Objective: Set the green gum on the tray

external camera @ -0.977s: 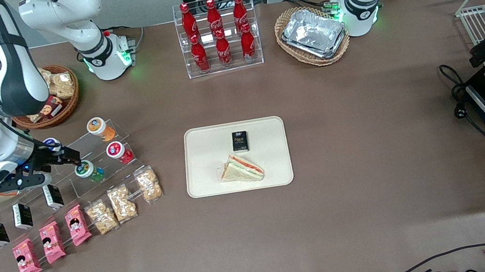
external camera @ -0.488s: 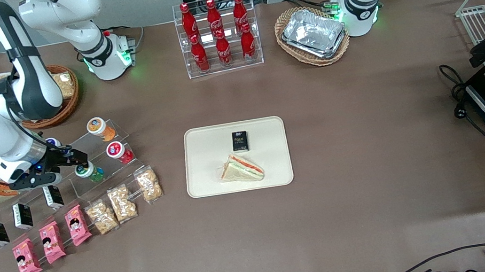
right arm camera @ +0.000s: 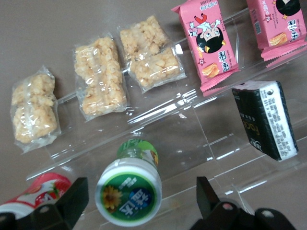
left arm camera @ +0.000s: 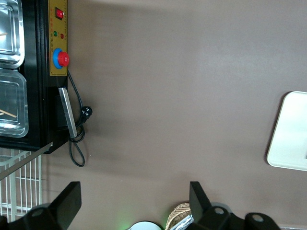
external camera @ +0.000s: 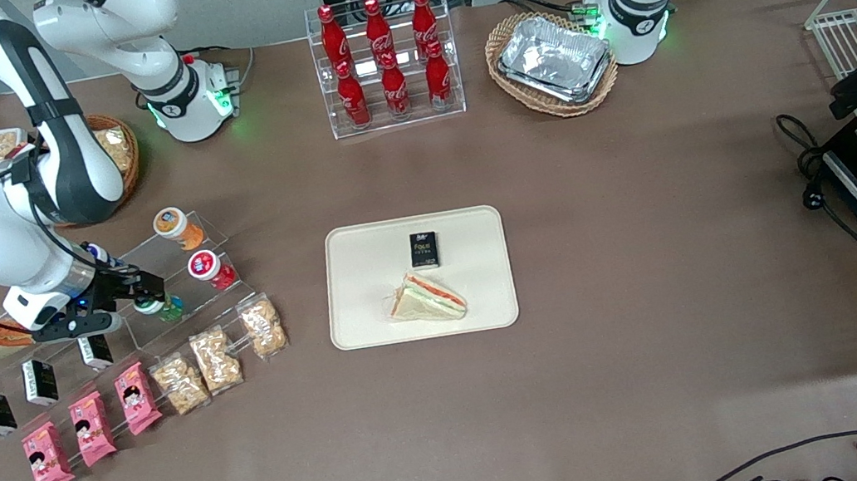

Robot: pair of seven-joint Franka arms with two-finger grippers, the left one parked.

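The green gum (external camera: 168, 310) stands on the lower step of a clear acrylic stand (external camera: 156, 329), toward the working arm's end of the table. My right gripper (external camera: 145, 297) hangs right over its cap and hides most of it in the front view. In the right wrist view the gripper (right arm camera: 139, 199) is open. The green gum (right arm camera: 128, 194), with its white rim and green flower label, sits between the two fingers without touching them, closer to one finger (right arm camera: 72, 201). The cream tray (external camera: 364, 258) lies mid-table, well away from the gripper.
On the tray lie a sandwich (external camera: 428, 297) and a black box (external camera: 423, 249). A red gum (external camera: 208, 267) stands on the same step as the green gum, and an orange gum (external camera: 173, 224) on a higher step of the stand. Black boxes (right arm camera: 264, 120), pink snack packs (right arm camera: 208, 43) and puffed-rice packs (right arm camera: 98, 81) lie nearer the front camera.
The right arm has swung nearer the front camera and the gripper has come down over the green gum, now covering most of its cap. The gum has not moved.
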